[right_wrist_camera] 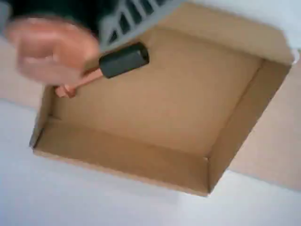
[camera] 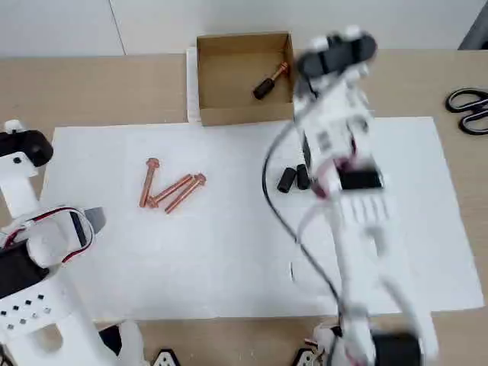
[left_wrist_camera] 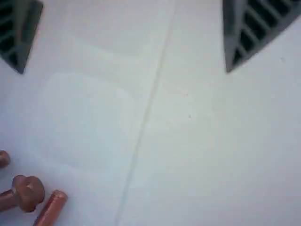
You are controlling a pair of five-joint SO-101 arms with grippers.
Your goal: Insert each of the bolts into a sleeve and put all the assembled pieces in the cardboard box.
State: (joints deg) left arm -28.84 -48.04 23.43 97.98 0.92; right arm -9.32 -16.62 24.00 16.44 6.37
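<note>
Left gripper [left_wrist_camera: 124,70] hangs wide open above the white paper sheet [camera: 229,259], holding nothing, with three loose copper-coloured metal bolts [camera: 171,188] lying close by. Right gripper [camera: 333,52] is over the far right corner of the open brown cardboard box [camera: 236,116]; it holds an assembled piece. One assembled piece [camera: 270,81], a copper bolt pushed into a black cylindrical sleeve, lies inside the box. Two bare black sleeves [camera: 293,179] sit on the sheet beside the right arm.

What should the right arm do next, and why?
Probably lower the assembled piece in the right gripper into the cardboard box and let it go: one assembled piece already lies in the box, while three bolts lie bare on the white sheet.
</note>
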